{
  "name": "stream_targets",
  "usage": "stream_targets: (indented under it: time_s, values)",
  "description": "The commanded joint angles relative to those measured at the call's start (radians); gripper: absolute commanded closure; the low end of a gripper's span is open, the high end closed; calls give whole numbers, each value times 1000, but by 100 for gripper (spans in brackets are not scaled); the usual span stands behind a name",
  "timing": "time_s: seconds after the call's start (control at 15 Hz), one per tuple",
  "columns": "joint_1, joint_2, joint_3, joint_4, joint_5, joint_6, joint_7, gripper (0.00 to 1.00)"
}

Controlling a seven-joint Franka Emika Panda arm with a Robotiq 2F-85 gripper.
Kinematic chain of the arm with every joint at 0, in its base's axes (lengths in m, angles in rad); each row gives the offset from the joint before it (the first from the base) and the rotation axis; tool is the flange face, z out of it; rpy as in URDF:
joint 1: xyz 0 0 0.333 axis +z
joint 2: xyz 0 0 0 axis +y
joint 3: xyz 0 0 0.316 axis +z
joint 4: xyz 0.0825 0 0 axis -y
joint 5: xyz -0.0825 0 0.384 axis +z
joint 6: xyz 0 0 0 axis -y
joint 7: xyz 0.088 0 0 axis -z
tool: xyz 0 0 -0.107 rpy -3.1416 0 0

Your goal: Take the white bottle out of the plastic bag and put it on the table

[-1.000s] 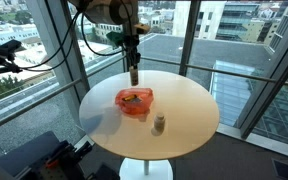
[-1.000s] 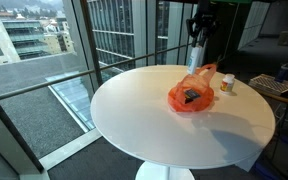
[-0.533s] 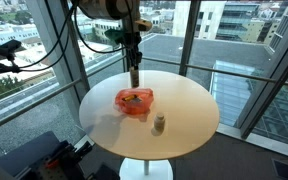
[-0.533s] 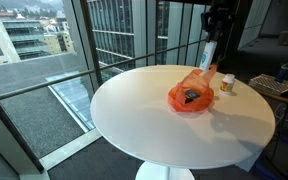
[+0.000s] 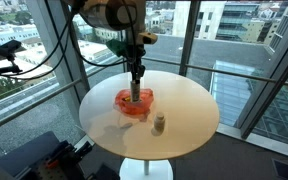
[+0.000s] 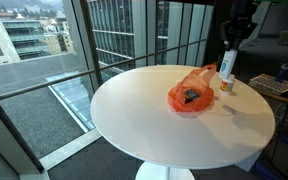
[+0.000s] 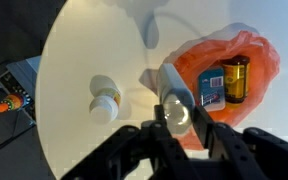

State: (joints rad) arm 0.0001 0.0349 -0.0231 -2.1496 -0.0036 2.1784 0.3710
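Now the hand (image 6: 230, 52) is pinching the white bottle (image 6: 227, 67) near its top, with a finger pressed on each side. The bottle hangs upright in the air. It is out of the orange plastic bag (image 6: 191, 93) and just beside it, over the round white desk (image 6: 134, 115). In the wrist view the bottle (image 7: 174, 97) is seen from above, between the bag (image 7: 246, 55) and a small jar (image 7: 104, 102) with a white lid. The jar stands on the desk. Inside the bag lie a blue box (image 7: 210, 88) and a gold can (image 7: 235, 78), side by side. Big windows (image 5: 234, 60) stand behind the desk.
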Motion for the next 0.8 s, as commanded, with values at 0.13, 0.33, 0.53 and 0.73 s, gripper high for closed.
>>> stream_targets:
  time_s: [0.13, 0.33, 0.53, 0.73]
  values:
    - [-48, -24, -40, -90, 9, 69, -28, 91]
    - [-72, -27, -63, -142, 14, 151, -21, 91]
    - [-87, -21, -78, -187, 18, 227, -12, 91]
    - [-92, -9, -85, -223, 15, 292, 3, 91]
